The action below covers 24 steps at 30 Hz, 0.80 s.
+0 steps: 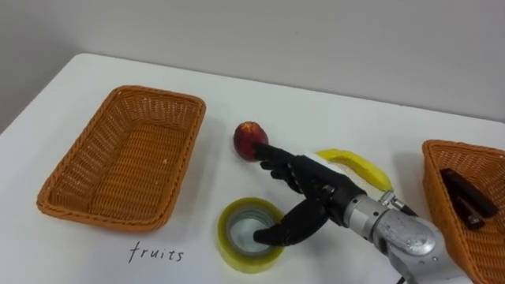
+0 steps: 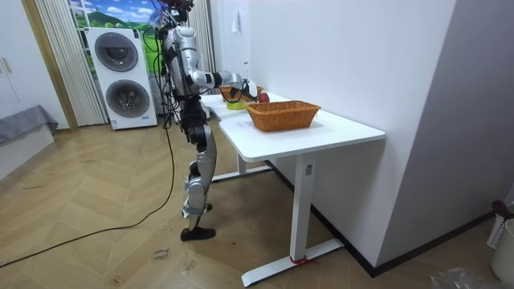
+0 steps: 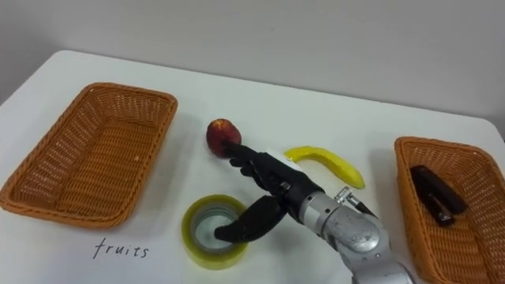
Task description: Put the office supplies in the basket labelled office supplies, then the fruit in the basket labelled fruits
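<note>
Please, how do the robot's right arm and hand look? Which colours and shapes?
The right hand is black all over, with slim, segmented fingers. Behind it, the forearm is a rounded silver-grey metal casing, and a small fitting sticks out at the wrist.

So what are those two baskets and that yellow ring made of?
The left basket and right basket look like woven wicker or rattan: matte orange-brown strands, visible weave. The yellow ring looks like a roll of glossy plastic tape: translucent yellowish layers around a greyish core.
</note>
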Available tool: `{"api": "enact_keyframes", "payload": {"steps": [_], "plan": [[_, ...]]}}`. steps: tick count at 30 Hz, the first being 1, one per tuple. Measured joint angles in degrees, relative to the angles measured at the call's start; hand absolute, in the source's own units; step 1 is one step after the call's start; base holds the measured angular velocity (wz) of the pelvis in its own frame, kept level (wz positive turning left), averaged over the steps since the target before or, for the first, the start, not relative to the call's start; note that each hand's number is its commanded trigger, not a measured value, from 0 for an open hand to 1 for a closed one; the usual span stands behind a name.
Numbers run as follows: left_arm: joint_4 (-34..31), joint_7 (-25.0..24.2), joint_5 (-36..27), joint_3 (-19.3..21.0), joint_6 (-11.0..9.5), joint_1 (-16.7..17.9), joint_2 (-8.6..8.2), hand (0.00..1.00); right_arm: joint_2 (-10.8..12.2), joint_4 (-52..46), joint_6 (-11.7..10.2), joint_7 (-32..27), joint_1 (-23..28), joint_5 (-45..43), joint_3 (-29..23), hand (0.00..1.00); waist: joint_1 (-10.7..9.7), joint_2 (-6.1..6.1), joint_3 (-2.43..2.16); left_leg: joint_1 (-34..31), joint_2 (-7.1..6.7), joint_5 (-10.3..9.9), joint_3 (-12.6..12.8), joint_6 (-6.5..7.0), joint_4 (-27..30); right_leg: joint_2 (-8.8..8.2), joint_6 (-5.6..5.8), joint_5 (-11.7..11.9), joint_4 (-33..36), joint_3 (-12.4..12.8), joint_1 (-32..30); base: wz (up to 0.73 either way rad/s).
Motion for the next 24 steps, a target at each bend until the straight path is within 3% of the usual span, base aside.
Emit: {"api": "enact_keyframes", "payload": {"steps": [8, 13, 24], "plan": [[-0.09, 0.29, 0.02, 0.04, 0.01, 0.11, 0.18, 0.00, 0.58, 0.05, 0.82, -0.53, 0.56, -7.80, 0.47, 0.00, 0.05, -0.26, -0.06, -0.84, 0.02, 0.02, 0.17, 0.00, 0.11, -0.03, 0.00, 0.00, 0.04, -0.24, -0.79, 0.00], [-0.03, 0.47, 0.01, -0.01, -0.02, -0.26, 0.81, 0.00, 0.55, 0.07, 0.94, -0.50, 0.56, -11.85, 1.74, 0.00, 0.25, -0.87, 0.01, -0.76, 0.02, 0.02, 0.14, 0.00, 0.05, 0.04, 0.00, 0.00, 0.03, 1.06, -0.79, 0.00], [0.82, 0.49, -0.16, -0.02, 0.09, -0.67, 0.93, 0.00, 0.94, 0.35, 1.23, 0.24, 0.57, -14.33, 2.07, 0.00, 0.60, -0.97, 0.09, -0.91, 0.05, 0.02, 0.24, 0.01, 0.17, 0.07, 0.00, 0.00, 0.11, 1.04, -0.68, 0.00]]}}
